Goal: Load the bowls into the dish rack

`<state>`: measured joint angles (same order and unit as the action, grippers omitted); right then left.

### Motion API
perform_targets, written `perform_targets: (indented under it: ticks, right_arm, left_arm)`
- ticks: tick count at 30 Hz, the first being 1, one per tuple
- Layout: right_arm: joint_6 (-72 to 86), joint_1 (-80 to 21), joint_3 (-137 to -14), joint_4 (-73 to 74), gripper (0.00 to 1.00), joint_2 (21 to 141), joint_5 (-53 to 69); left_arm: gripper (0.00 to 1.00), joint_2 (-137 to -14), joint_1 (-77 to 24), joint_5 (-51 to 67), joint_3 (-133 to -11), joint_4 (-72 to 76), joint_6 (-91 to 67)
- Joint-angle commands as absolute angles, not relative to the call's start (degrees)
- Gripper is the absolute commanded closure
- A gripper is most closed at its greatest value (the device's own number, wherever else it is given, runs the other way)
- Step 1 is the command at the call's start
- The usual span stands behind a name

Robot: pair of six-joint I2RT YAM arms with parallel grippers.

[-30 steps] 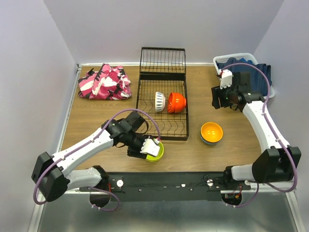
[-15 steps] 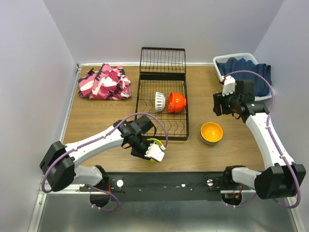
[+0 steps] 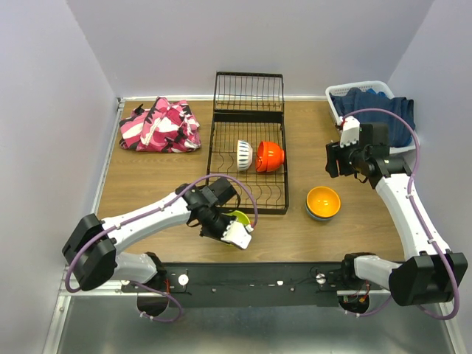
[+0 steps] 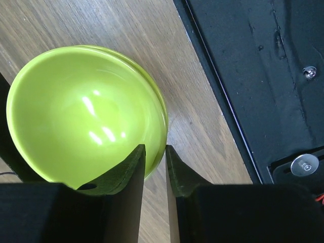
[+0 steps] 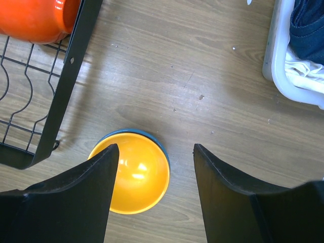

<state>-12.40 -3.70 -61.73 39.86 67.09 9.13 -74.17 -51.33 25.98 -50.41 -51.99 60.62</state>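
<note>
A lime green bowl [image 3: 237,217] [image 4: 76,116] sits on the wood just in front of the dish rack [image 3: 247,193]. My left gripper [image 3: 234,224] [image 4: 154,149] is shut on its near rim, one finger inside and one outside. In the rack, a cream-white bowl [image 3: 244,155] and a red-orange bowl [image 3: 270,155] [image 5: 35,17] stand on edge. An orange bowl [image 3: 323,200] [image 5: 139,177] is nested in a blue bowl [image 3: 322,216] [image 5: 152,134] to the right of the rack. My right gripper [image 3: 335,158] [image 5: 154,147] hovers open above and just beyond them, holding nothing.
A pink camouflage cloth [image 3: 161,125] lies at the back left. A white laundry basket [image 3: 369,92] [image 5: 283,76] with blue clothes stands at the back right. The black base rail [image 4: 263,76] runs close to the lime green bowl along the table's near edge.
My left gripper swung round to the near side of the lime green bowl and its jaws closed on the rim. The right arm moved slightly nearer, then held still.
</note>
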Motion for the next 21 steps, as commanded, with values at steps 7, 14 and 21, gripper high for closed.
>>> perform_targets:
  ticks: [7,14,21]
  right_arm:
    - [-11.69,-3.96,-61.00,39.20,0.31,66.53,8.88]
    - [-11.86,-3.96,-61.96,39.46,0.31,67.41,9.05]
    - [-11.95,-4.04,-62.84,40.34,0.31,68.55,9.84]
  left_arm:
    - [0.81,-75.32,-52.56,25.13,-50.62,-51.85,62.66]
    - [0.93,-75.41,-52.56,26.54,-56.33,-59.84,64.59]
    - [0.95,-73.92,-52.56,29.18,-61.59,-65.12,64.08]
